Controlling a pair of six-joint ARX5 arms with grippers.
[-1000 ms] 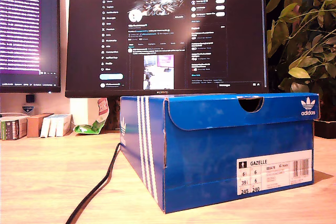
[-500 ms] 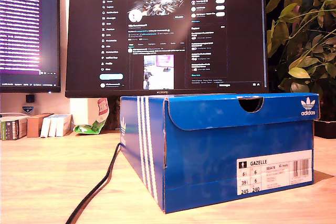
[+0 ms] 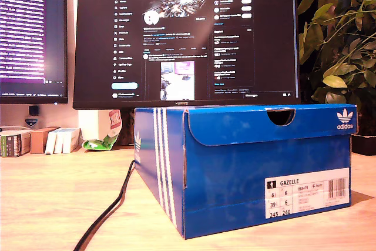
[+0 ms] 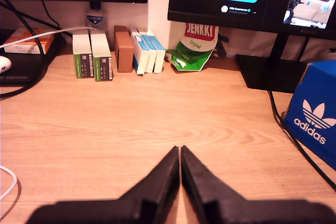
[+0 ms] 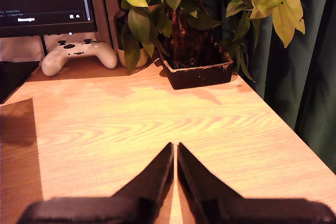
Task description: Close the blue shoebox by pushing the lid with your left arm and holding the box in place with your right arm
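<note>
A: anything change? monitor text at the exterior view's left scrolled, nothing else

B: shoebox hasn't moved, middle of tabletop, lid looks down already

A: hands?

B: my first hand closed and empty, over bare wood, box corner nearby. my second hand closed too, near the plant. task looks done
</note>
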